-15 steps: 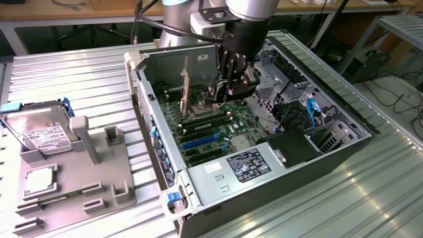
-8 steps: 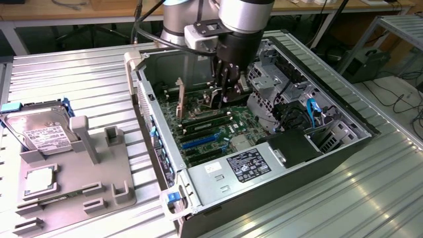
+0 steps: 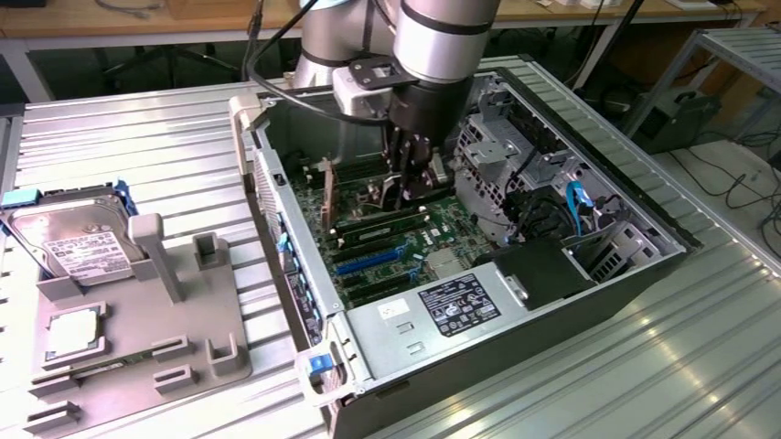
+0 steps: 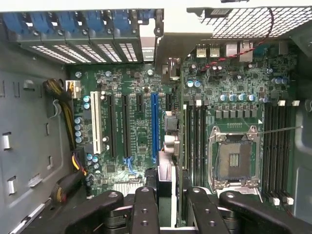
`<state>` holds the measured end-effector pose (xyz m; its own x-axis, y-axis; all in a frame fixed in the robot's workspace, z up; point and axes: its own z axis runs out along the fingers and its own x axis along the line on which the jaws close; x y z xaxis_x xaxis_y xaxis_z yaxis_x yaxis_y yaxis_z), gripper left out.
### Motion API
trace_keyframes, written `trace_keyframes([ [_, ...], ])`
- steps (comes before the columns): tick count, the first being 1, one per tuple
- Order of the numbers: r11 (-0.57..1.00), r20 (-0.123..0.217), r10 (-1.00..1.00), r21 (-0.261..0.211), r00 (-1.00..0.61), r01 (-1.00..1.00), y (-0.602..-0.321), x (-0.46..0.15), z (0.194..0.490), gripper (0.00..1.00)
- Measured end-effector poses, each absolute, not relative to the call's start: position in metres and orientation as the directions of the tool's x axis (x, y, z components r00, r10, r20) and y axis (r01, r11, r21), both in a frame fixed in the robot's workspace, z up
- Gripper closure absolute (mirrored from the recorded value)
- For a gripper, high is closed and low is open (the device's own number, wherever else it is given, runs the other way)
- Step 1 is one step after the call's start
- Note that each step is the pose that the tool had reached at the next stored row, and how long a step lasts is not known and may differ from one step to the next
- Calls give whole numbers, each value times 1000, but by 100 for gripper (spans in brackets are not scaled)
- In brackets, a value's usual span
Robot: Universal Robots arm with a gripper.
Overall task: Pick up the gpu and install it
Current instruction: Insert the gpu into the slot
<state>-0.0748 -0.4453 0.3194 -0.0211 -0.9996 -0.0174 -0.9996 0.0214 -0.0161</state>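
The arm [image 3: 415, 37] reaches down into the open case [image 3: 403, 366], which lies on its side on the metal table [image 3: 134, 137]. The gripper [image 3: 412, 183] hangs inside the case, well above the green board [image 3: 422, 229].

In the wrist view the two black fingers [image 4: 144, 209] stand on both sides of the gpu [image 4: 166, 180] and press on it, so the gripper is pinching the card. The gpu is seen edge-on there, as a narrow strip going away from the fingers toward the rear wall of the case. It lies over the board between the long blue slot [image 4: 154, 126] and the memory slots [image 4: 195, 131], just beside the memory slots. Whether its lower edge already sits in a slot, I cannot tell. The open socket [image 4: 234, 158] is on the other side of the memory slots, apart from the card.

In the exterior view, the power supply [image 3: 458, 306] with its label sits in the near part of the case. At the exterior view's left, well apart from the case, a grey holder [image 3: 134, 320] lies on the table, and the hard drive [image 3: 76, 242] rests at its far end.
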Motion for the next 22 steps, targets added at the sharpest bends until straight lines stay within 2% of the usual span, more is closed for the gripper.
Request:
trace_keyframes([
  [4, -41, -27, -999, -15, 41, -999, -447, -75, 312, 72],
  [22, 0, -27, -1000, 9, -1, -1000, -457, -83, 281, 72],
])
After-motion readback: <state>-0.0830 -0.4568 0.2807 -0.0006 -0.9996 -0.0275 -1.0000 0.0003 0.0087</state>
